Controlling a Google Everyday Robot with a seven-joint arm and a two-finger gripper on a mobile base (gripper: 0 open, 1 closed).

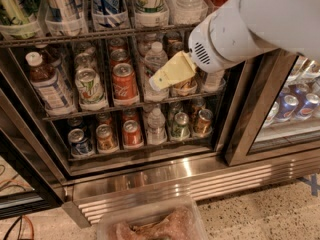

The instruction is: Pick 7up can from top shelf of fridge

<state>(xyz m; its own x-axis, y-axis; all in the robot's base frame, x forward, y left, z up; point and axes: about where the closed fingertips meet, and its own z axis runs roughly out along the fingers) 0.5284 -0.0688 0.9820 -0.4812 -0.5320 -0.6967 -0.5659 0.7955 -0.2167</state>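
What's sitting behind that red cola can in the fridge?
Two more can tops line up behind the red cola can; their labels are hidden. The gripper hovers to its right, before the water bottle.

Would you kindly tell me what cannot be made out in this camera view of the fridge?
Camera view:
- 7up can on the top shelf: upper part cut off by the top edge.
- Gripper, in front of a water bottle below that shelf: hides part of the bottle.
- Right end of the top shelf: hidden by the white arm.
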